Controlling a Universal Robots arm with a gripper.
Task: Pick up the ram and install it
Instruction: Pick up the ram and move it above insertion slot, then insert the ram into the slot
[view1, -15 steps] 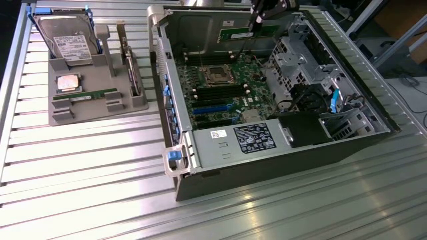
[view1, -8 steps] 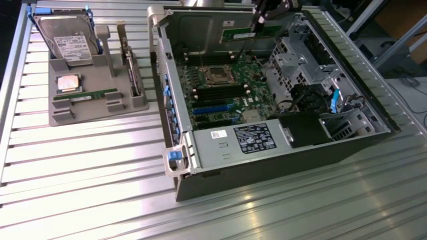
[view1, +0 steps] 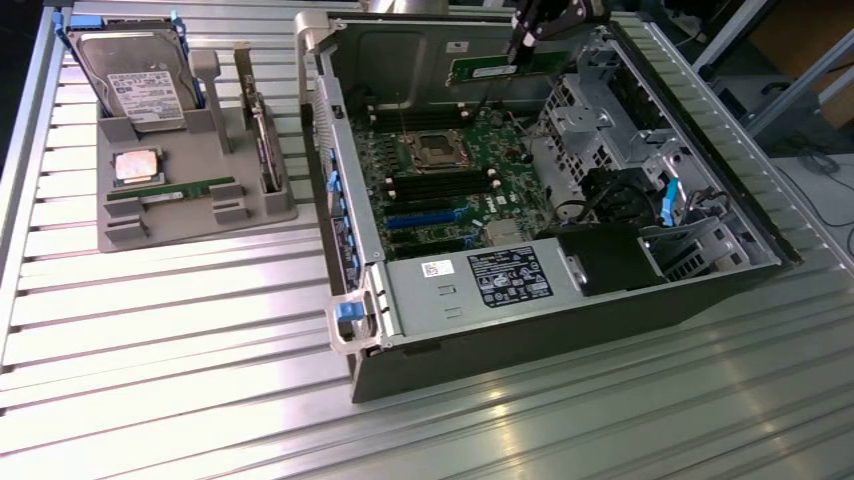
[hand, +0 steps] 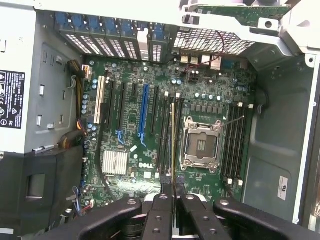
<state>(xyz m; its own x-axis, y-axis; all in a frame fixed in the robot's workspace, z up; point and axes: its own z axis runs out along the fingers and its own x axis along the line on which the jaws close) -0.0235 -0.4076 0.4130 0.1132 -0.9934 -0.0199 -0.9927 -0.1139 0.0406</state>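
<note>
My gripper (view1: 531, 35) hangs over the far end of the open computer case (view1: 694, 290), shut on the ram (view1: 497, 67), a long green stick held above the motherboard (view1: 447, 185). In the wrist view the ram (hand: 173, 145) shows edge-on as a thin line between the black fingers (hand: 161, 212), with my gripper (hand: 173, 192) over the dark memory slots (hand: 165, 135) beside the empty processor socket (hand: 202, 145). A second, alike stick (view1: 174, 190) lies in the grey holder (view1: 187, 225) at the exterior view's left.
The grey holder also carries a hard drive (view1: 134, 75), a square processor chip (view1: 138, 165) and an upright expansion card (view1: 264, 150). Inside the case are the power supply (view1: 487, 285), drive cage (view1: 601, 110) and cables (view1: 661, 200). More memory slots (hand: 235, 142) lie beyond the socket.
</note>
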